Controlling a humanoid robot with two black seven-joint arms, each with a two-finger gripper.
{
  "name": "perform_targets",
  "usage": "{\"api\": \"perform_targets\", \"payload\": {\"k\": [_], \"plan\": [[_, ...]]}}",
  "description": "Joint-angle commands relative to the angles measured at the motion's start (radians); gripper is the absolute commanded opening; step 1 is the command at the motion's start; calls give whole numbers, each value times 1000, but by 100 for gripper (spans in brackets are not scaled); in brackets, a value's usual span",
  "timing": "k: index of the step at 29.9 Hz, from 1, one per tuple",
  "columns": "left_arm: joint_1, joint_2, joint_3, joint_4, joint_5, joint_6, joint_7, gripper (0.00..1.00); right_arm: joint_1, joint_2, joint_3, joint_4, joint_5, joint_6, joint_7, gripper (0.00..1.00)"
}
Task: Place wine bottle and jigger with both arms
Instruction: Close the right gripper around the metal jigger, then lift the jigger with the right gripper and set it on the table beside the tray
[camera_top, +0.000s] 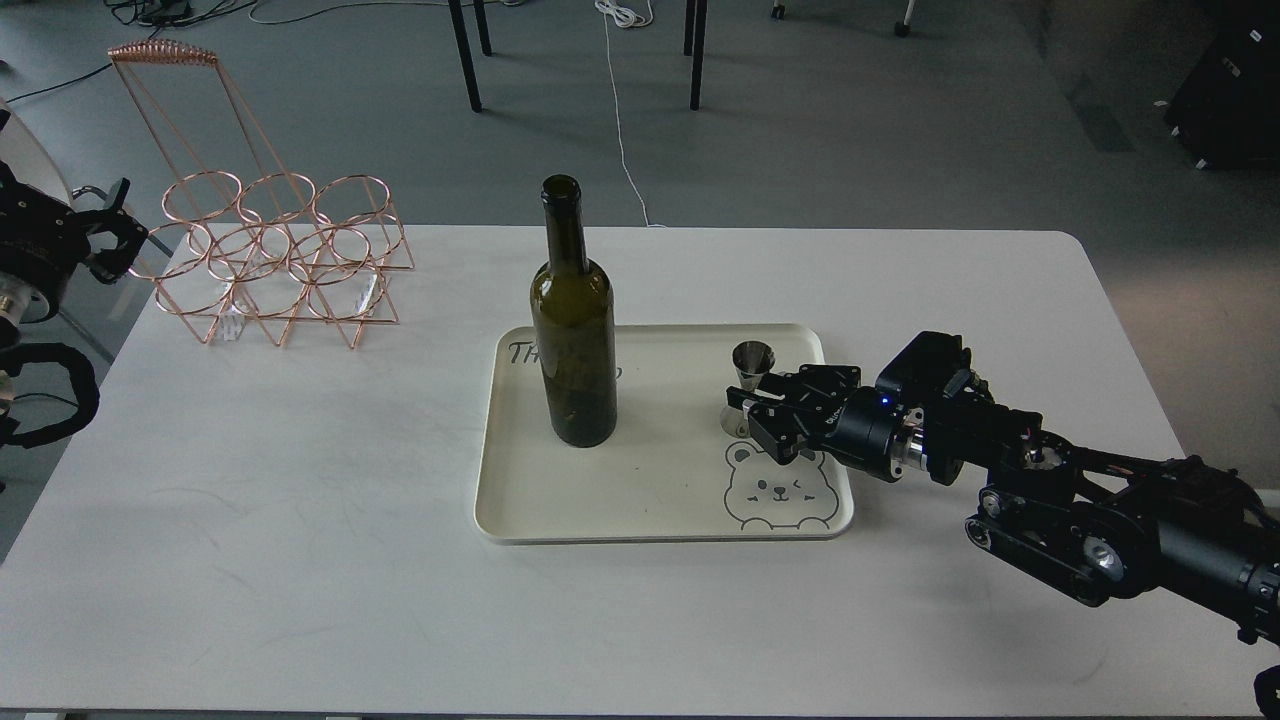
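Observation:
The wine bottle (573, 360), dark olive green, stands upright on the left part of a cream tray (650, 505). The steel jigger (752, 361) stands upright on the tray's right part, above a printed bear face. My right gripper (748, 403) reaches in from the right, its fingers closed against the jigger's narrow waist and hiding part of the lower cone. My left gripper (116, 238) is at the far left edge beyond the table's corner, fingers apart and empty, far from the bottle.
A copper wire bottle rack (270, 260) with a tall handle stands at the table's back left, next to the left gripper. The white table (300, 560) ends at the right behind my right arm. Chair legs and cables are on the floor beyond.

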Motion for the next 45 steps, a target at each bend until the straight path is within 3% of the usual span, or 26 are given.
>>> {"api": "perform_targets", "payload": {"k": [1, 13, 25, 34, 45], "plan": [[-2, 2, 0, 3, 0, 0, 0, 99, 1, 11, 0, -2, 0, -2, 0, 38], [-5, 2, 0, 3, 0, 0, 0, 99, 3, 11, 0, -15, 1, -2, 0, 17], [-13, 4, 2, 3, 0, 0, 2, 99, 4, 8, -2, -13, 1, -35, 2, 3], [-19, 4, 2, 3, 0, 0, 3, 99, 13, -25, 14, 2, 6, -93, 3, 2], [-19, 5, 2, 0, 3, 0, 5, 99, -8, -241, 139, 79, 20, -153, -3, 2]]}}
